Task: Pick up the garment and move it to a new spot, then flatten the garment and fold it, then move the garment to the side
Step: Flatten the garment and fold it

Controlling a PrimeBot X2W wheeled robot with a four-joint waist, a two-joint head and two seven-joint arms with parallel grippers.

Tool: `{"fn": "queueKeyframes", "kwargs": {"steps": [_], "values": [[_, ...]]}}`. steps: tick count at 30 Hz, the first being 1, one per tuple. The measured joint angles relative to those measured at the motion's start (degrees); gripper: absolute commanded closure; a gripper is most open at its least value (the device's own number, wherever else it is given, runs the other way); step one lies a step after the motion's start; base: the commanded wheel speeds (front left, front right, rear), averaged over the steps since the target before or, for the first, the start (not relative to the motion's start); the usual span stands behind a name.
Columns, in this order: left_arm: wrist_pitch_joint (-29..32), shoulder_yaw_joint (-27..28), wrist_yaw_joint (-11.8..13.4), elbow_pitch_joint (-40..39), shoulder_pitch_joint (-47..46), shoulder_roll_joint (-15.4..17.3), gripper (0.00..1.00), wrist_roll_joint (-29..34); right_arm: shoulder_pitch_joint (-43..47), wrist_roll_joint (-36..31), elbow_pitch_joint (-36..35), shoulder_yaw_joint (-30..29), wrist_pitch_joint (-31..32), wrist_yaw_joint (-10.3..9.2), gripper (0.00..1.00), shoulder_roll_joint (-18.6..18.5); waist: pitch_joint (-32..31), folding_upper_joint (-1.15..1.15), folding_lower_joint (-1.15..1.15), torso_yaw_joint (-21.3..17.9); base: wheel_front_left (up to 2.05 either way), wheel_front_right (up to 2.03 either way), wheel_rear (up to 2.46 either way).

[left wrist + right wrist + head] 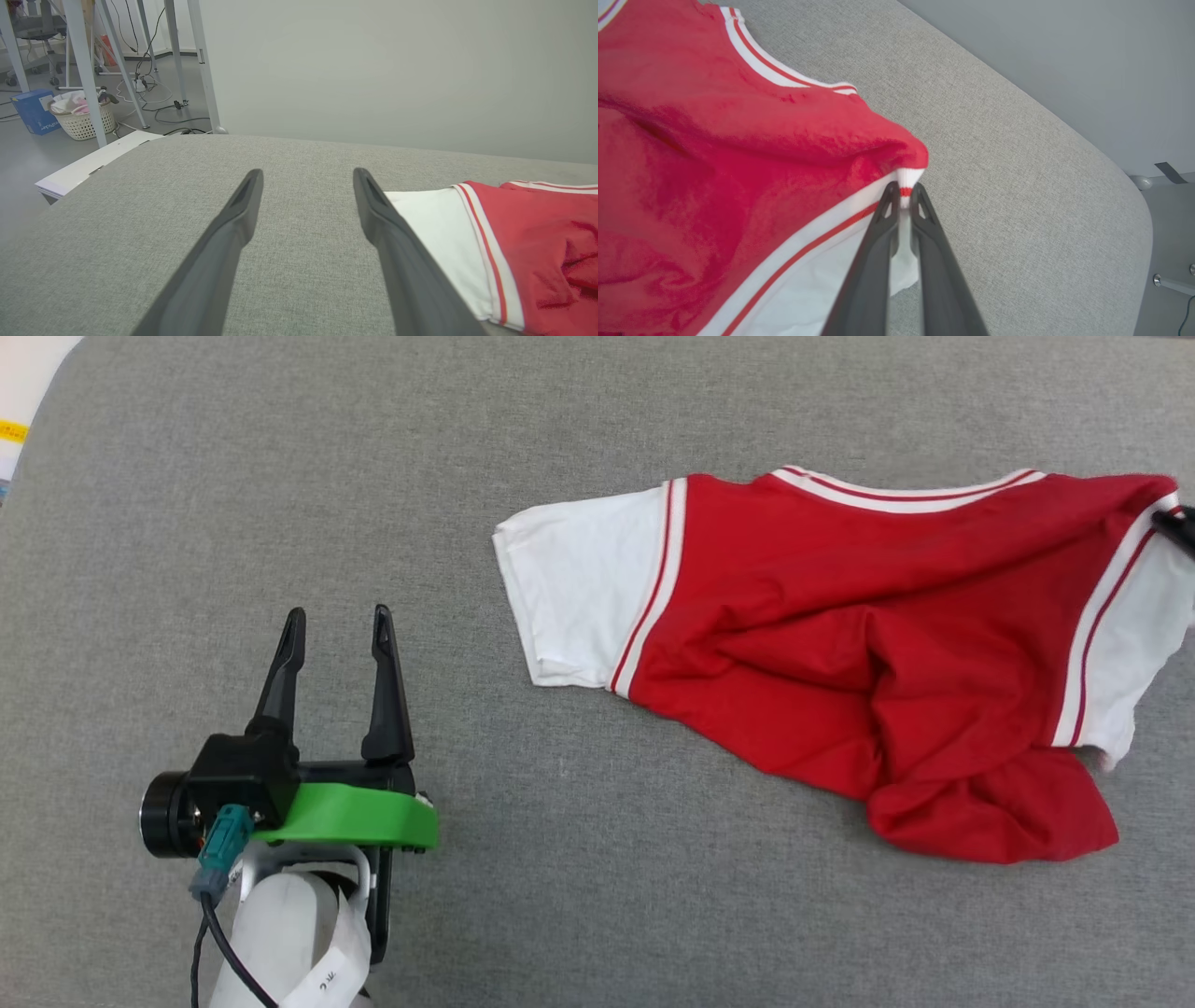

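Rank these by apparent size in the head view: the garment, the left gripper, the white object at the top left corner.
1. garment, by far the largest.
2. left gripper, likely nearer the camera, which inflates it.
3. white object, cut off by the frame edge, full size unknown.

Noted: garment (pixel 822 644) has a red body and plain white sleeves, with sleeve seams and collar banded in white carrying thin red stripes. Surface (pixel 597 429) is a uniform light grey with a fine heathered weave. The left gripper (pixel 339 612) has black jaws, a bright green bracket (pixel 359 814) and a teal connector (pixel 222 849); right gripper (pixel 904 186) jaws are dark grey; beyond, a cream lattice basket (pixel 86 123) and a blue box (pixel 32 112).
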Motion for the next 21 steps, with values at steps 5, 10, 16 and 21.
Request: {"fn": "queueKeyframes", "kwargs": {"steps": [5, 10, 16, 21], "values": [[0.0, -0.6, 0.0, -0.1, 0.1, 0.0, 0.00, 0.0, -3.1, -1.0, 0.1, -1.7, 2.7, 0.00, 1.00, -1.3, 1.0, 0.00, 0.00, 0.7, 0.00, 0.00, 0.00], [0.0, -1.1, 0.0, -0.1, -0.1, 0.0, 0.00, -0.3, -7.6, -4.5, 3.1, -0.6, 5.7, 0.00, 1.00, 1.4, 2.8, 0.00, 0.00, 1.9, 0.00, 0.00, 0.00], [0.0, -1.7, 0.2, -0.4, -1.4, 0.0, 0.00, -0.7, -11.8, -8.3, 10.9, 3.0, 4.3, 0.00, 1.00, 10.0, 5.1, 0.00, 0.00, 3.2, 0.00, 0.00, 0.00], [0.0, -2.5, 1.0, -0.5, -2.4, 0.0, 0.00, -1.2, -12.5, -9.0, 19.5, 7.7, 2.8, -0.07, 1.00, 15.0, 6.7, 0.00, 0.00, 4.7, 0.00, 0.00, 0.00]]}}
